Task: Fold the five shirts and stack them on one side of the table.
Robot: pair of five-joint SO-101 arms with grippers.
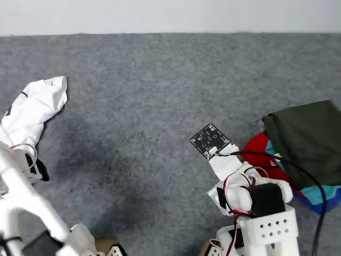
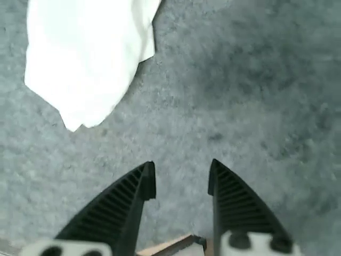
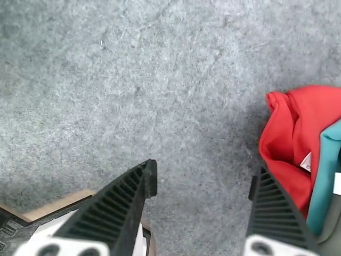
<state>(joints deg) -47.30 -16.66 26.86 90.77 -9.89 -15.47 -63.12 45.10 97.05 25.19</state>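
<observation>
Shirts partly stacked at the desk's right: green shirt over red shirt and teal shirt. White shirt lies rumpled far left, unfolded; left pincer and right pincer gape empty.

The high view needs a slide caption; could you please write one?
Crumpled white shirt on the left; dark green shirt atop a red shirt and a teal shirt on the right.

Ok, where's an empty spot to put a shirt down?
The middle of the grey table, between the white shirt and the dark green shirt, is bare. The right edge is crowded: green lies on a red shirt and a teal shirt.
</observation>
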